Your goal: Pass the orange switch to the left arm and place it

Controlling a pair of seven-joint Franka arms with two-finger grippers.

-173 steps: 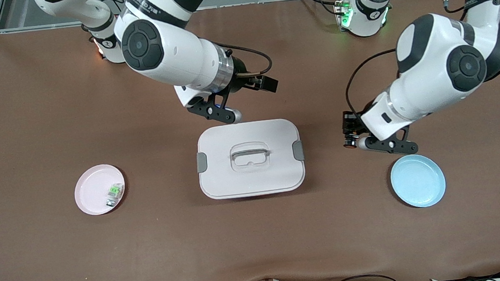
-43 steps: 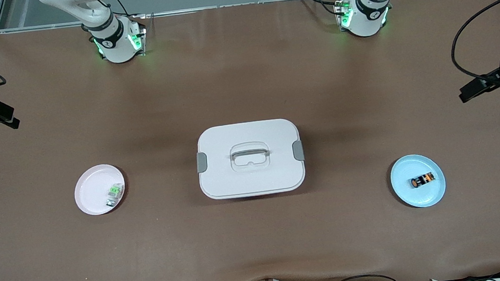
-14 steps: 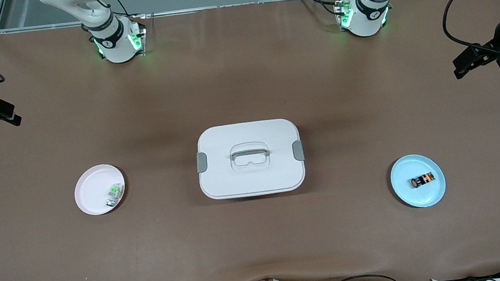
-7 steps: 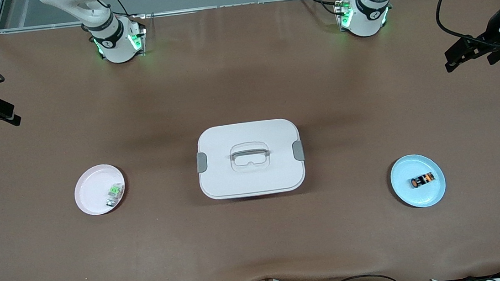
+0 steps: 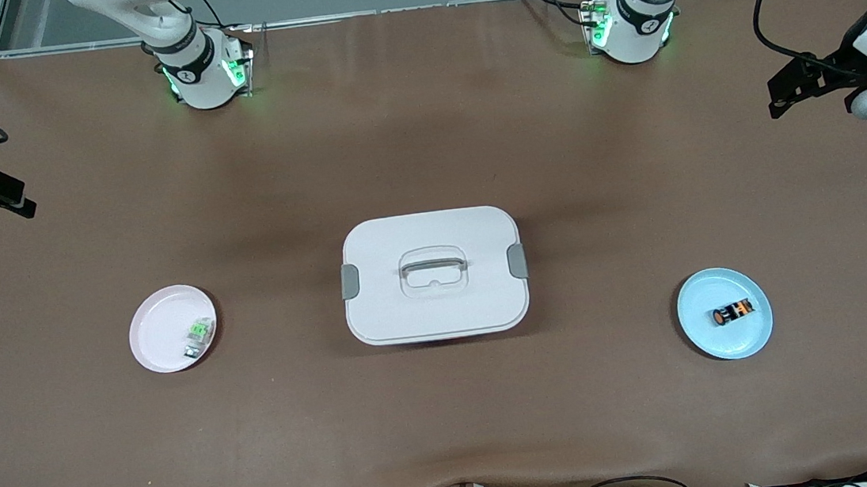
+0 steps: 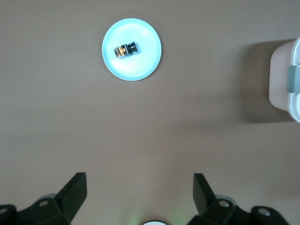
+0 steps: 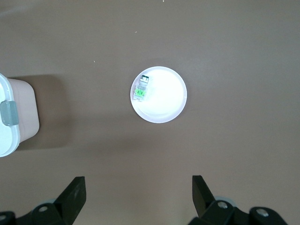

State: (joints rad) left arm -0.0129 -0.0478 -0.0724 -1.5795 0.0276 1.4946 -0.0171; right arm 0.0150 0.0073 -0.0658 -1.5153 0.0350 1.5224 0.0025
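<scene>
The orange switch (image 5: pixel 731 313) lies on its side in the blue plate (image 5: pixel 708 332), toward the left arm's end of the counter (image 5: pixel 451 425). You can take the plate as the drop point: it keeps the small round part from rolling.

The box (image 5: pixel 433 275) sits mid-counter, between the blue plate and the pink plate (image 5: pixel 160 341), lid on and latches down. It blocks the straight line between plates, which is presumably why the job calls for two arms.

The pink plate holds only the green-and-clear part (image 5: pixel 200 329), near the rim on the box side.

Left claw (image 6: pixel 139 194): high over the counter's edge at its own end, jaws wide apart, nothing held. Right claw (image 7: pixel 138 194): likewise wide apart and empty, up over the counter at its own end, with the pink plate below it.

Judgement: with the switch resting in a plate and both claws clear, you are looking at a finished transfer.
</scene>
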